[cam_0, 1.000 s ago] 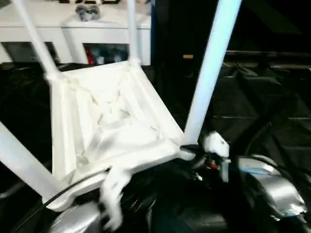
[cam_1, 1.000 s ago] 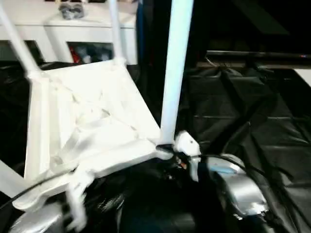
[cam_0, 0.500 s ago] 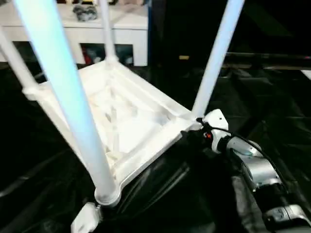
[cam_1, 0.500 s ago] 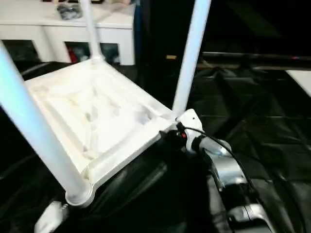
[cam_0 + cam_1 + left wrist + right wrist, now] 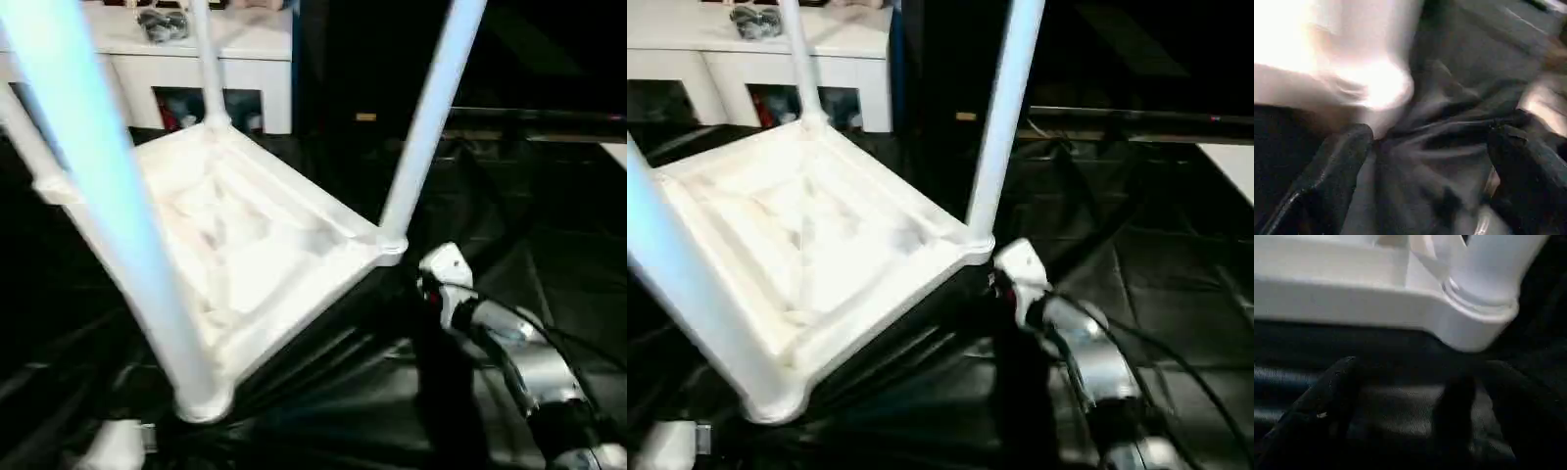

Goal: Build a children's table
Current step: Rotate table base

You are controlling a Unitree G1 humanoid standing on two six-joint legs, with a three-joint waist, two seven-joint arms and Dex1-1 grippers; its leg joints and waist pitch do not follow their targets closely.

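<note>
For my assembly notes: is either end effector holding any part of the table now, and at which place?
Nothing is held. Both the left end effector and right end effector are open, and the table lies upside down on the black sheet.

Dim scene; white tabletop (image 5: 235, 235) overexposed, glaring; near leg (image 5: 108, 206) blue-tinted, blurred; left wrist view heavily motion-smeared.

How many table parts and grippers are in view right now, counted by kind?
tabletop: 1
legs: 4
grippers, the left gripper and the right gripper: 2
Total: 7
</note>
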